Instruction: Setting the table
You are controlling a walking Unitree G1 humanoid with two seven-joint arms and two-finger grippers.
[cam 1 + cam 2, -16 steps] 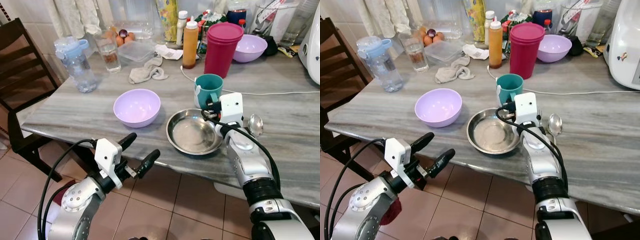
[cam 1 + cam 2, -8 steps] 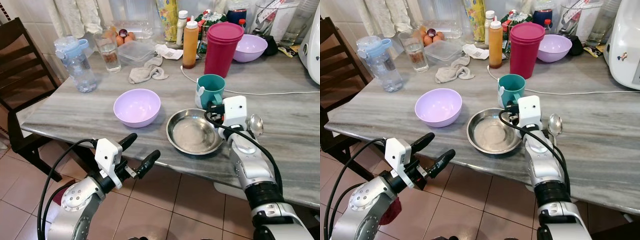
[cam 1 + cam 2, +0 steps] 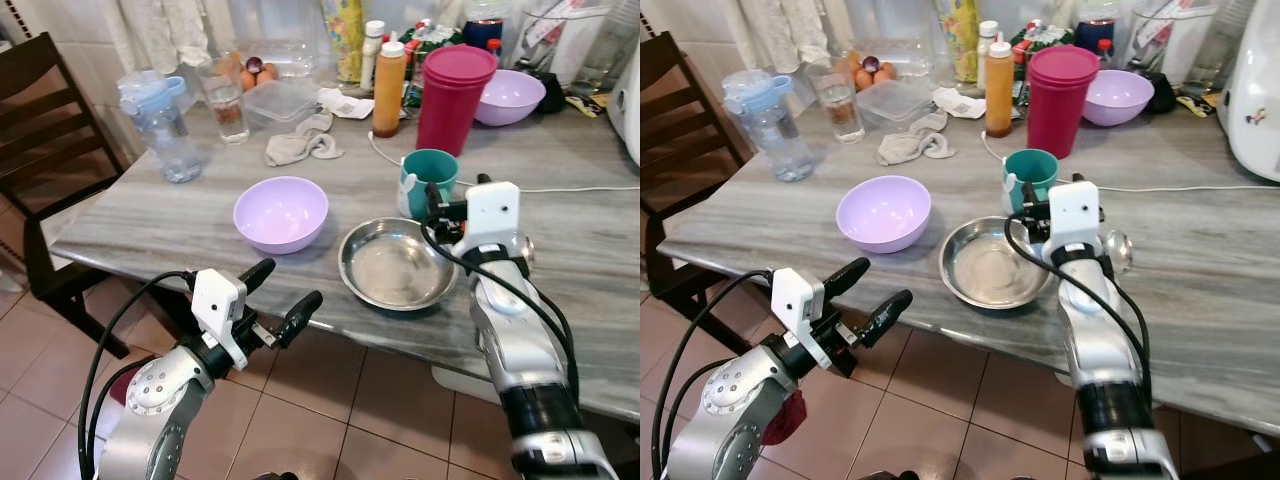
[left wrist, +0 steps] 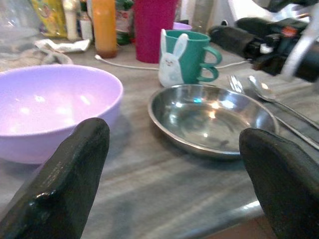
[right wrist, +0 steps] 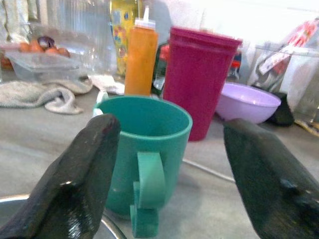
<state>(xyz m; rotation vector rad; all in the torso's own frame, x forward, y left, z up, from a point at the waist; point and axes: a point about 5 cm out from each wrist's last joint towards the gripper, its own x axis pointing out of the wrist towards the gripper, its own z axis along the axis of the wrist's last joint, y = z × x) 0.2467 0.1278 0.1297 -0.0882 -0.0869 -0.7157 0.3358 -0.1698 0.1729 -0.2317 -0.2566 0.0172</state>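
Mug (image 5: 144, 154) is the thing in hand here: a teal cup with a loop handle and a white rabbit figure on its side, standing upright about halfway back on the table (image 3: 150, 215), close behind the far rim of the steel plate (image 3: 393, 266) and apart from it by a narrow gap. The right pincer (image 5: 167, 179) points straight at it from the near side, fingers spread wide to either side of the handle, touching nothing. The left pincer (image 3: 281, 292) hangs off the near edge, a little above tabletop height, also spread and empty, aimed at the lavender bowl (image 3: 281, 212).

As a judgement, the mug looks empty, and is probably light and rigid with a smooth, somewhat slick glazed or plastic wall. It should not deform, but it could tip or skate on the stone-look top if pushed on one side only. The surest hold would be across the body just under the rim, fingers on opposite walls, or else pinching the handle loop, which faces the pincer; the handle hold risks the cup swinging. A spoon (image 4: 264, 91) and fork lie on the table just beside the plate, on its right, and a white cable (image 3: 570, 187) runs behind the mug, so a wide sweep could snag either
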